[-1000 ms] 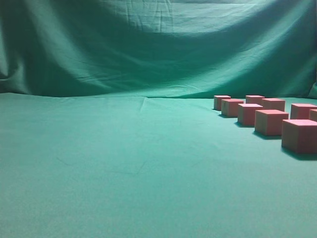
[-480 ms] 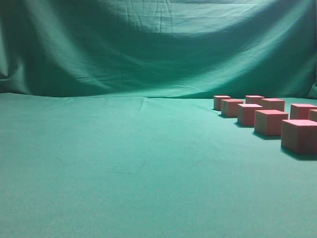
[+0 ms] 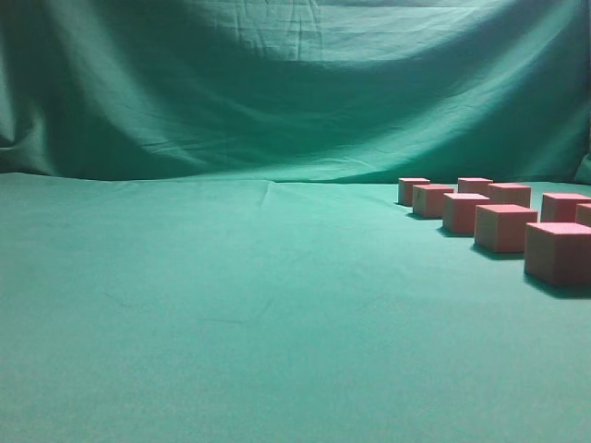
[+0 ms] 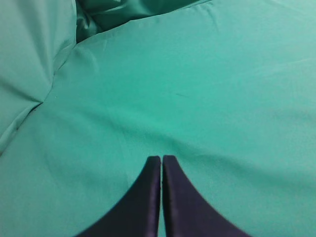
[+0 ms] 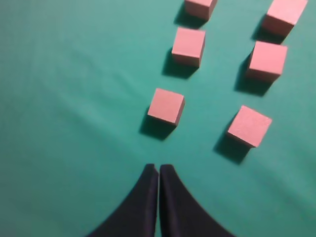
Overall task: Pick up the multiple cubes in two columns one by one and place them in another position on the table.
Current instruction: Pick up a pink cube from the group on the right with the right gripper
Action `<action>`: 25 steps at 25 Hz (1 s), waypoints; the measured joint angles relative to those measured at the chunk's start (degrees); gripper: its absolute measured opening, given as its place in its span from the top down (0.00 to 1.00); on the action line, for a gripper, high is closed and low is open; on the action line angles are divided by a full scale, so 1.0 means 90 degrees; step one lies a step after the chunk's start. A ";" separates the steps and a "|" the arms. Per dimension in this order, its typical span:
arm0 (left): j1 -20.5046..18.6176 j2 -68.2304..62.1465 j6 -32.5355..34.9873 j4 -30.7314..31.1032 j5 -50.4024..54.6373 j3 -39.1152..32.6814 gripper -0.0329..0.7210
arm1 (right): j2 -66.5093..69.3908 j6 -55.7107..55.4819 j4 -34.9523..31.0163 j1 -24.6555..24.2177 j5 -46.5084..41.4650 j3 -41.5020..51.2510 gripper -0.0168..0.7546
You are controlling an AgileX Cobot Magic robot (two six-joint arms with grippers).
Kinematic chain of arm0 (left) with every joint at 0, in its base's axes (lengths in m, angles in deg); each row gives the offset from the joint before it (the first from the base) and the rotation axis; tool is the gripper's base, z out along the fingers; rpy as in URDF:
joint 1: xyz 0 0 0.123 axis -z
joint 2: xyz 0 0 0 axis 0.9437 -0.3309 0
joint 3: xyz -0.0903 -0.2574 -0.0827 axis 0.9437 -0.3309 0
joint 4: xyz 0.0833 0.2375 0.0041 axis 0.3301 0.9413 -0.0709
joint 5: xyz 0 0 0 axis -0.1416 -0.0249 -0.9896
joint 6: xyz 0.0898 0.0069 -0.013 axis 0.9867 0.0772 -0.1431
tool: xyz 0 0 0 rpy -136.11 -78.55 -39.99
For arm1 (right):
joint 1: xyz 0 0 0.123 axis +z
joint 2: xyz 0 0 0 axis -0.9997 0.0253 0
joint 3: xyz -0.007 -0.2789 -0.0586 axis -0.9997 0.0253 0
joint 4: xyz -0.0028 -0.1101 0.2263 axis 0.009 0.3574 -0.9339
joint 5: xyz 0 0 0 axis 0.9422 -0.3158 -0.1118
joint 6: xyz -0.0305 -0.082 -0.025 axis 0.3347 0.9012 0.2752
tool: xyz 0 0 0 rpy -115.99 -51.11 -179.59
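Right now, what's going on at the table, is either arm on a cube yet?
Not yet. The cubes sit in two columns on the table, over on its right side, none held. The right gripper is shut and empty, hanging just short of the nearest cube of the left column. The left gripper is also shut, over bare cloth with no cube in its view.

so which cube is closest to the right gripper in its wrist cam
The bottom cube of the left column, just above the shut right gripper. Its right-column neighbour sits farther off to the side.
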 joint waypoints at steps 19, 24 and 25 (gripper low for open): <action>0.0000 0.0000 0.0000 0.0000 0.0000 0.0000 0.96 | 0.3073 -0.2285 0.1904 0.1525 0.1002 -0.0713 0.98; 0.0000 0.0000 0.0000 0.0000 0.0000 0.0000 0.96 | 0.3236 -0.2296 0.1929 0.1525 0.1103 -0.0790 0.82; 0.0000 0.0000 0.0000 0.0000 0.0000 0.0000 0.96 | 0.3236 -0.2284 0.1929 0.1525 0.1120 -0.0790 0.74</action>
